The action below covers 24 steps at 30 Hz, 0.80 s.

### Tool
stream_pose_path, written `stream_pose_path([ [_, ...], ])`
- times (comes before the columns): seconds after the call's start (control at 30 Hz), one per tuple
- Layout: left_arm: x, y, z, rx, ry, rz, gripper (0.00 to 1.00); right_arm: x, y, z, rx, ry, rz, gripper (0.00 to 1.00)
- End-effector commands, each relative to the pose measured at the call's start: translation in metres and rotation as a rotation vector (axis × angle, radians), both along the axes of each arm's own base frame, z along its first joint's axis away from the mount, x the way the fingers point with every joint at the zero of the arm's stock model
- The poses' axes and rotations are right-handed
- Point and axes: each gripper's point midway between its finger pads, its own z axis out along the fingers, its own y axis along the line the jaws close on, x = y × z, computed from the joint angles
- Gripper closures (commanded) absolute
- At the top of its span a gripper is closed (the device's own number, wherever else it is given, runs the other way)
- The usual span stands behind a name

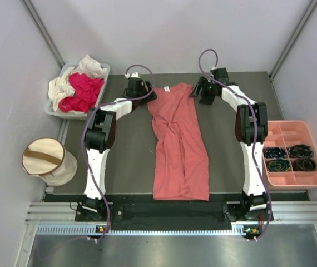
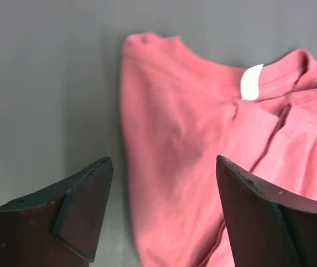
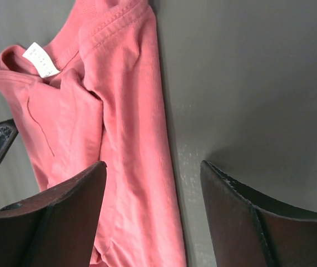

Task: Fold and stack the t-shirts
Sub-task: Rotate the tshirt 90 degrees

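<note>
Since its sides are already turned in to make a long narrow strip, the salmon-pink t-shirt [image 1: 178, 144] lies lengthwise down the middle of the surface [image 1: 125, 161], hem at 6 o'clock by the arm bases and collar at 12. A cream fabric bin [image 1: 47, 161] stands aside at 8 o'clock. At the collar each arm flanks a shoulder. The left tool [image 2: 164, 164], at 11 o'clock, is wide and empty over the shirt's left edge, near the white neck label [image 2: 251, 82]. The right tool [image 3: 153, 167], at 1 o'clock, is likewise spread, holds nothing and straddles the right edge. This placement looks suited to a paired pinch that folds collar toward hem. Farthest, at 10 o'clock, a grey bin [image 1: 104, 69] keeps the magenta-red shirt [image 1: 83, 92] and cream-white shirt [image 1: 61, 89] for later.
</note>
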Motion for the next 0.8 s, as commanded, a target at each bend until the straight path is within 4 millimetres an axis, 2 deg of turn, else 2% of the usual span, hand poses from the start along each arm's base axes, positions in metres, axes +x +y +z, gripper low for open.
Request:
stream_pose_path([
  [0.0, 0.008, -0.016, 0.000, -0.043, -0.018, -0.066, 0.21, 0.011, 0.006, 0.006, 0.060, -0.010, 0.031, 0.32],
  [0.07, 0.007, -0.017, -0.006, -0.048, -0.008, -0.069, 0.22, 0.016, 0.012, 0.010, 0.085, -0.022, 0.054, 0.32],
  [0.13, 0.006, -0.018, -0.008, -0.055, -0.003, -0.070, 0.23, 0.014, 0.019, 0.000, 0.121, 0.003, 0.091, 0.34],
  [0.17, 0.005, -0.019, -0.009, -0.059, -0.002, -0.073, 0.24, 0.018, 0.022, 0.006, 0.133, -0.014, 0.103, 0.34],
  [0.23, 0.004, -0.019, -0.012, -0.062, 0.003, -0.074, 0.26, 0.017, 0.024, -0.002, 0.140, 0.009, 0.117, 0.36],
  [0.3, 0.004, -0.020, -0.015, -0.065, 0.005, -0.079, 0.30, 0.019, 0.024, -0.003, 0.136, 0.004, 0.122, 0.37],
  [0.4, 0.005, -0.022, -0.018, -0.069, 0.007, -0.084, 0.35, 0.019, 0.025, -0.007, 0.146, 0.012, 0.127, 0.46],
  [0.43, 0.005, -0.022, -0.019, -0.071, 0.007, -0.084, 0.37, 0.019, 0.025, -0.012, 0.148, 0.018, 0.128, 0.59],
  [0.47, 0.005, -0.023, -0.020, -0.074, 0.010, -0.087, 0.38, 0.020, 0.025, -0.013, 0.152, 0.020, 0.126, 0.67],
  [0.5, 0.006, -0.024, -0.020, -0.078, 0.007, -0.089, 0.47, 0.019, 0.027, -0.014, 0.159, 0.023, 0.129, 0.84],
  [0.57, 0.007, -0.026, -0.021, -0.085, 0.007, -0.100, 0.59, 0.020, 0.028, -0.017, 0.166, 0.026, 0.128, 1.00],
  [0.6, 0.009, -0.027, -0.021, -0.087, 0.005, -0.102, 0.75, 0.020, 0.027, -0.017, 0.170, 0.028, 0.124, 1.00],
  [0.7, 0.013, -0.029, -0.022, -0.087, 0.006, -0.106, 1.00, 0.024, 0.027, -0.016, 0.181, 0.016, 0.114, 1.00],
  [0.73, 0.014, -0.030, -0.027, -0.086, 0.013, -0.109, 1.00, 0.024, 0.027, -0.016, 0.185, 0.014, 0.109, 1.00],
  [0.77, 0.019, -0.031, -0.020, -0.089, -0.005, -0.112, 1.00, 0.026, 0.027, -0.016, 0.189, 0.010, 0.103, 1.00],
])
